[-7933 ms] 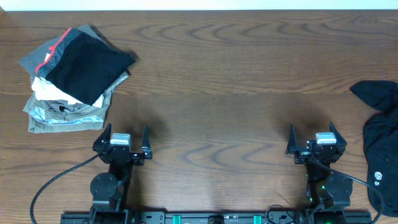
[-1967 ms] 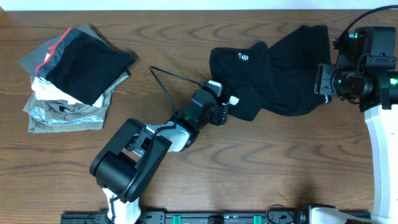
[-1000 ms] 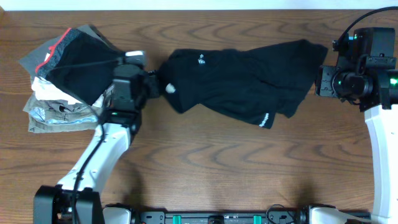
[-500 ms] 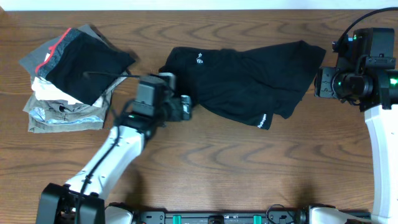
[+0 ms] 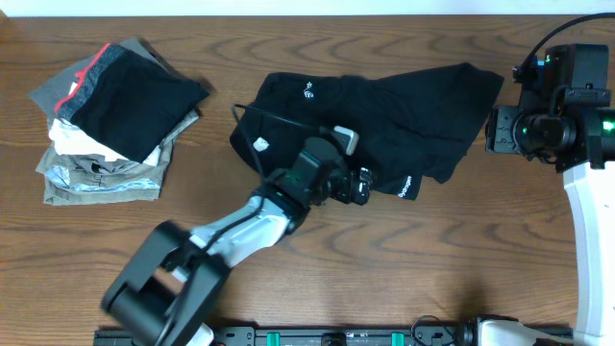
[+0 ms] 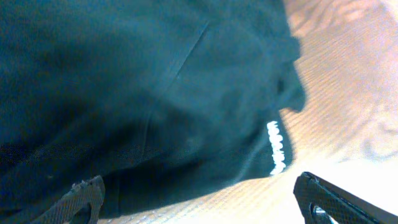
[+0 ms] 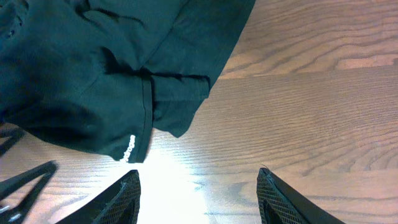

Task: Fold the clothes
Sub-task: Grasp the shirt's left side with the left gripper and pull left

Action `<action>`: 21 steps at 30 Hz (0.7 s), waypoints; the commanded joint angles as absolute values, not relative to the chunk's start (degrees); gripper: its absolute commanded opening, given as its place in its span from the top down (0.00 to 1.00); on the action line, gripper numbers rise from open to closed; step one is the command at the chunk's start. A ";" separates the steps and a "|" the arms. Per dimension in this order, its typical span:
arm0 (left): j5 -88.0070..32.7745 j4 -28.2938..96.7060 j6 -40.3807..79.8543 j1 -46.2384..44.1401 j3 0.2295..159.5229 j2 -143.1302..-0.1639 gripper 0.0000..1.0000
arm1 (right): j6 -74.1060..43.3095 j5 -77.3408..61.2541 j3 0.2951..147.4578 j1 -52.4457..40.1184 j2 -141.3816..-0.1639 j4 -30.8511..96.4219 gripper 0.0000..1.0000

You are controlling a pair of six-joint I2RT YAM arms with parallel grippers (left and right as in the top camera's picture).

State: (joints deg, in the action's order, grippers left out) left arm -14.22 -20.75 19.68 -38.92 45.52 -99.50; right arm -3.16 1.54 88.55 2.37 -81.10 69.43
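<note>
The black T-shirt [image 5: 375, 115] lies loosely spread across the middle back of the table, with a small white logo [image 5: 308, 93] near its left end and white lettering [image 5: 406, 185] on its front hem. My left gripper [image 5: 361, 186] is open and empty, low at the shirt's front edge just left of the lettering. In the left wrist view the shirt [image 6: 143, 87] fills the top, the open jaws [image 6: 199, 205] straddle its hem, and the lettering [image 6: 277, 155] shows on the right. My right gripper [image 5: 496, 130] is open and empty, held high by the shirt's right end. The right wrist view shows its jaws [image 7: 199, 199] over bare wood, with the shirt [image 7: 106, 68] at upper left.
A stack of folded grey, white, black and red-trimmed garments [image 5: 110, 125] sits at the back left. The left arm's cable [image 5: 259, 120] arcs over the shirt. The table's far edge [image 5: 307, 13] runs along the top.
My left gripper has moved right along the shirt's front edge, from its left end to near the lettering. The shirt's left end has settled flat. The right arm has risen.
</note>
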 commanded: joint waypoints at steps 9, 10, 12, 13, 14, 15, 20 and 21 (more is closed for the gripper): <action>-10.44 -21.54 18.74 -39.18 49.91 -112.38 0.03 | -2.48 2.13 89.23 3.36 -80.58 69.87 0.42; -10.44 -21.54 18.74 -39.18 50.15 -112.51 0.09 | -2.48 2.13 89.23 3.36 -80.58 69.93 0.42; -10.46 -21.43 18.74 -39.18 50.28 -112.51 0.31 | -2.46 2.13 89.23 3.36 -80.58 70.11 0.42; -10.48 -20.91 18.76 -39.18 50.28 -112.49 0.41 | -2.46 2.13 89.23 3.36 -80.58 70.13 0.42; -10.46 -20.03 18.76 -39.18 50.28 -112.49 0.53 | -2.46 2.13 89.23 3.36 -80.58 70.11 0.42; -10.46 -18.68 18.76 -39.18 50.28 -112.49 0.65 | -2.46 2.13 89.23 3.36 -80.58 70.11 0.42; -10.46 -8.58 18.79 -39.05 50.28 -111.63 0.94 | -2.46 2.15 89.23 3.38 -80.58 70.08 0.42; -10.46 -5.96 18.79 -38.85 50.28 -110.69 0.94 | -2.46 2.17 89.23 3.38 -80.58 70.08 0.42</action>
